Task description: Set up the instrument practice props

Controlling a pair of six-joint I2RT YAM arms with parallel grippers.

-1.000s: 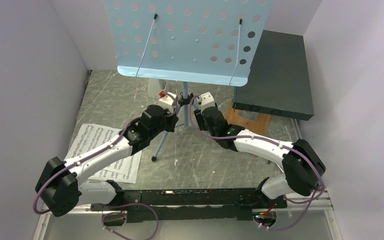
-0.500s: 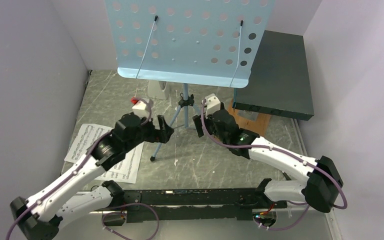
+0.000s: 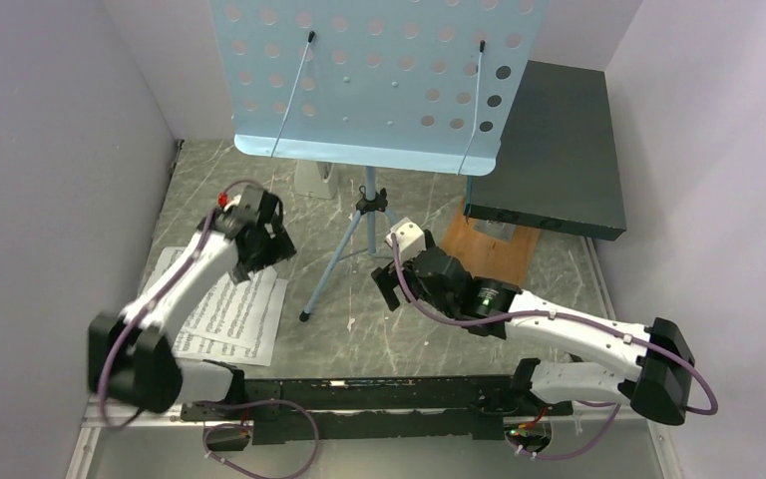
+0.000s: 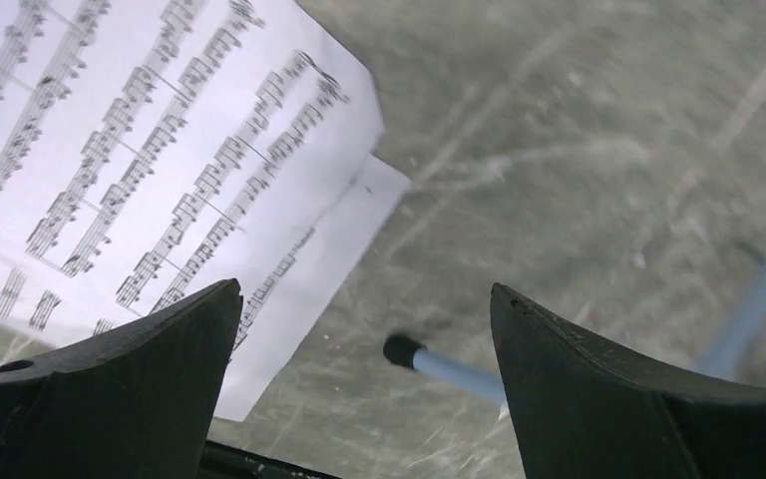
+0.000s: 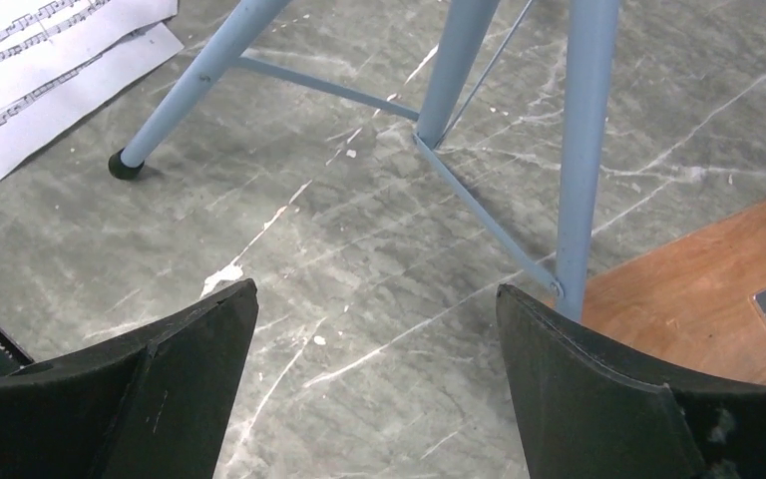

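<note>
Two pincers hang wide open and empty over the grey marbled surface. The left pincer hovers above the far right corner of the white sheet-music pages, which lie flat and overlapping at the left of the surface. The right pincer hangs just in front of the tripod legs, touching none of them.

The light blue perforated music stand stands upright at the middle back. One black-capped foot rests just beside the edge of the pages. Another leg comes down right at the edge of the wooden board, which carries the dark box at the right. The small pale metronome sits behind the stand's pole, partly hidden under the stand's plate.
</note>
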